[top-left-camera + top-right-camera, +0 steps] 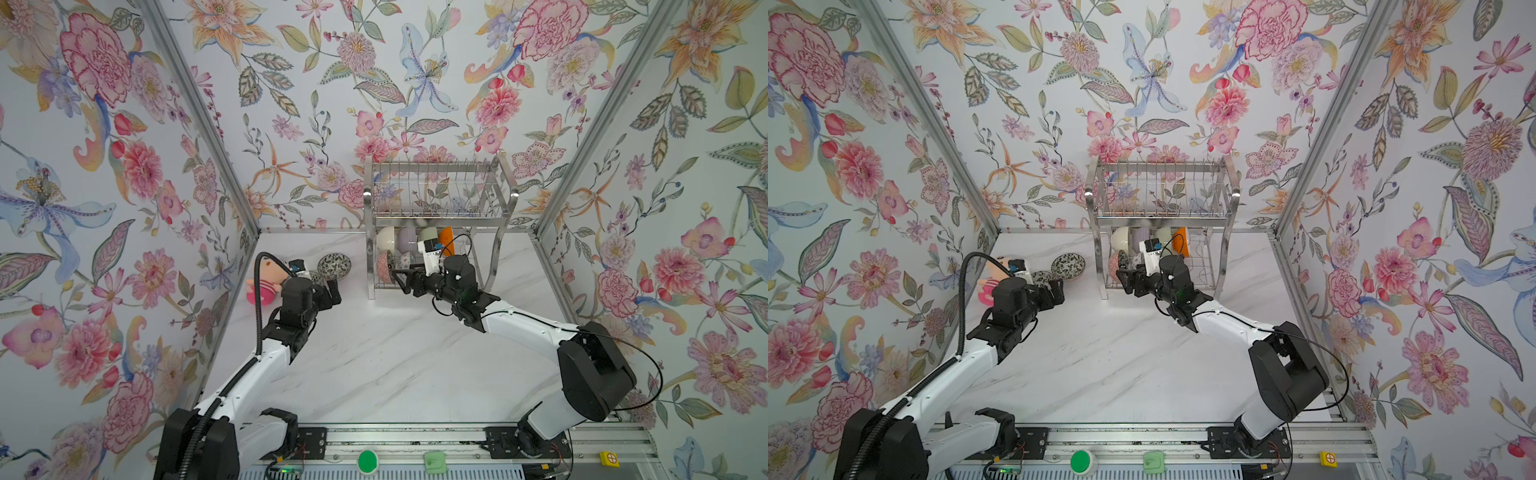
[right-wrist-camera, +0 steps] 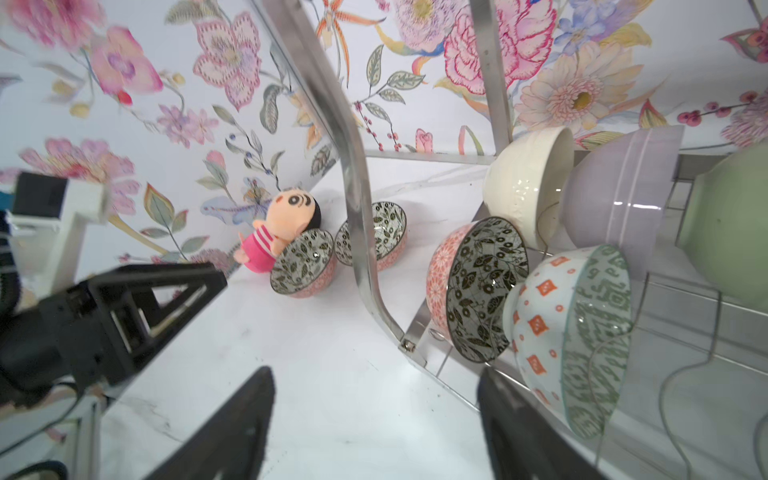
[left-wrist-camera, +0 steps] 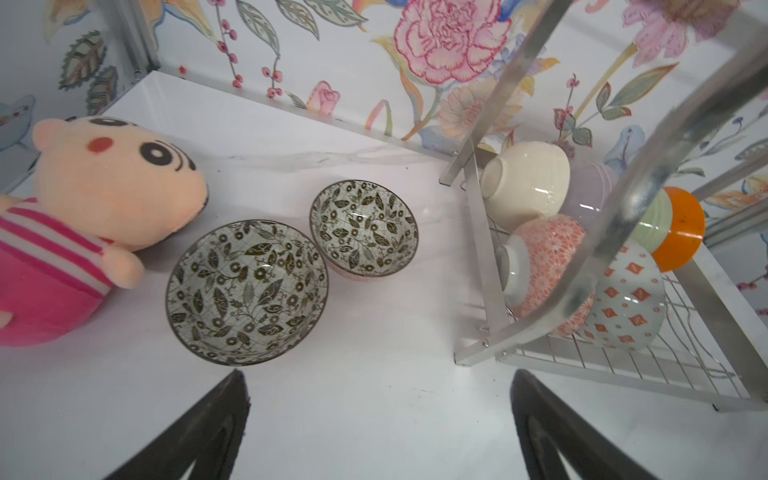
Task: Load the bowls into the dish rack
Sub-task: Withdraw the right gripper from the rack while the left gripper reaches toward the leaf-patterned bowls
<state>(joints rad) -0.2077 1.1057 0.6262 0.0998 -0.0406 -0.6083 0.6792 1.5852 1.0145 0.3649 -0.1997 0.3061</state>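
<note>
Surroundings: a plush doll is lying on the tabletop, its head just beside the nearer leaf-patterned bowl. The second leaf-patterned bowl is sitting upright close by, towards the dish rack.

In the right wrist view the rack's front leg is standing between the right gripper and those two bowls.

Six bowls are resting on edge on the rack's lower shelf:
- Behind: cream bowl, lilac bowl, green bowl, orange bowl.
- In front: pink patterned bowl, white diamond-print bowl.

The right gripper is hanging at the rack's front left corner, jaws spread wide, holding nothing. Whether it is touching the rack cannot be determined.

The left gripper is pointing at the tabletop bowls, jaws spread wide, touching nothing.
</note>
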